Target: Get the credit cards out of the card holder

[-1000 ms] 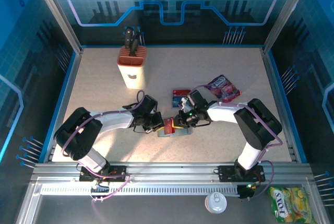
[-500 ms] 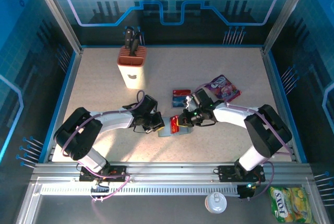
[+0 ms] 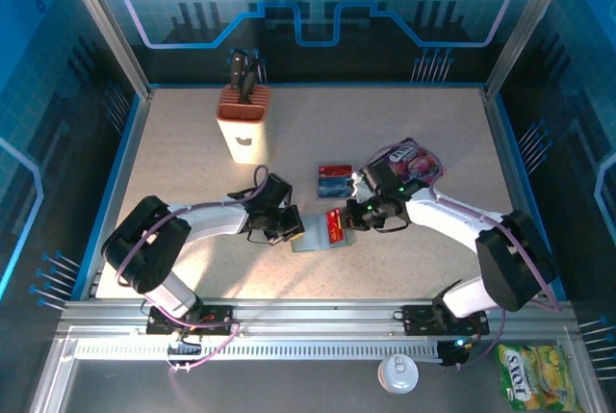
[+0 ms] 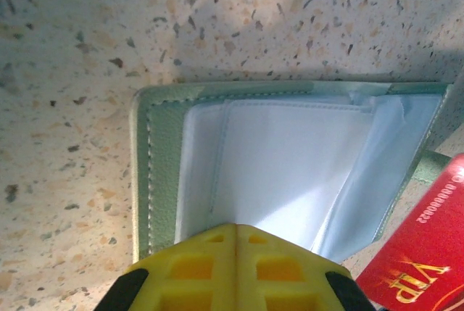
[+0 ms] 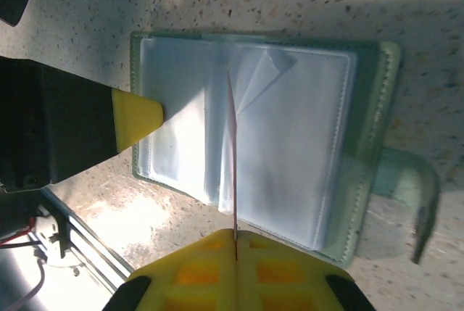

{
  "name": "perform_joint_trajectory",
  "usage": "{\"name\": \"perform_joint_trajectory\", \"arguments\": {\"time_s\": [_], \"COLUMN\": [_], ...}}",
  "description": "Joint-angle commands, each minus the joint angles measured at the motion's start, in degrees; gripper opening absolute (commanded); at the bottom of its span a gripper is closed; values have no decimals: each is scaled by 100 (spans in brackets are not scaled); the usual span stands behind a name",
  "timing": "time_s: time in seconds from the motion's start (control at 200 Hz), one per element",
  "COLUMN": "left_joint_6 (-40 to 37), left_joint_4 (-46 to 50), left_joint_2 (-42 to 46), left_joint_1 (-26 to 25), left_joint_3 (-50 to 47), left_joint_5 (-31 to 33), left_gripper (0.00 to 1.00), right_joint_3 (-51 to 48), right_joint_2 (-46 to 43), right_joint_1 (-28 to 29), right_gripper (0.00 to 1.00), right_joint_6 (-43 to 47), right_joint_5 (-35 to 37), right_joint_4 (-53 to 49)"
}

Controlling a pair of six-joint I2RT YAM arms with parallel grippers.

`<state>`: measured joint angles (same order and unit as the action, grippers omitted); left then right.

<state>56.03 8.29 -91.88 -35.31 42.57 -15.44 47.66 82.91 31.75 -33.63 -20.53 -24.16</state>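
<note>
The holder (image 3: 310,240) lies open on the counter (image 3: 192,163) near its middle, between the two claws. Its clear inner sleeves face up, and a green tab sticks out on its right side in the right wrist view.

The left claw (image 4: 235,237) has its yellow fingers pressed together with nothing seen between them. Its tip rests on the holder's left edge.

The right claw (image 5: 235,244) is clamped on a card (image 3: 335,227). This card is red with gold "VIP" print. It is held on edge above the holder's right half, and the right wrist view shows it as a thin line. Whether its lower edge touches the sleeves I cannot tell.

A second card (image 3: 335,180), blue with a red band, lies flat on the counter just beyond the holder, apart from it. A purple packet (image 3: 416,163) lies to the right of that card, under the right arm. A knife block (image 3: 243,126) stands at the far left.
</note>
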Motion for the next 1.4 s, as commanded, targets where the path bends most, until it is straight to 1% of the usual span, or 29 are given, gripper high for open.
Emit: {"name": "perform_joint_trajectory", "arguments": {"time_s": [0.0, 0.04, 0.16, 0.32, 0.435, 0.535, 0.715, 0.87, 0.991, 1.146, 1.396], "left_joint_6": [-239, -271, -281, -277, -294, -286, -230, -224, -221, -198, -215], "left_joint_4": [319, 362, 392, 440, 552, 658, 751, 848, 957, 1024, 1254], "left_joint_2": [-85, -99, -77, 39, 186, 318, 540, 658, 755, 912, 1070], "left_joint_1": [29, 38, 47, 44, 46, 48, 44, 43, 46, 65, 122], "left_joint_3": [185, 218, 279, 297, 299, 282, 196, 156, 89, -21, -73], "left_joint_5": [40, 41, 30, 36, 99, 168, 279, 348, 426, 500, 646], "left_gripper": [0, 0, 0, 6, 6, 3, 4, 4, 5, 5, 5], "right_joint_3": [237, 448, 662, 959, 1180, 1430, 1976, 2488, 2823, 3420, 4774], "right_joint_2": [-150, -161, -196, -176, -87, 17, 282, 536, 704, 1105, 2177], "right_joint_1": [-96, -107, -116, -128, -129, -118, -125, -127, -135, -176, -454], "right_gripper": [4, 3, 2, 0, 0, 0, 0, 0, 0, 0, 0], "right_joint_6": [472, 609, 1113, 1972, 2814, 3593, 4893, 6050, 6732, 7323, 8038], "right_joint_5": [320, 391, 596, 828, 1291, 1687, 1993, 1789, 1558, 1388, 1159], "right_joint_4": [-662, -806, -1162, -1525, -1798, -2094, -2450, -2785, -2877, -3143, -4002]}}
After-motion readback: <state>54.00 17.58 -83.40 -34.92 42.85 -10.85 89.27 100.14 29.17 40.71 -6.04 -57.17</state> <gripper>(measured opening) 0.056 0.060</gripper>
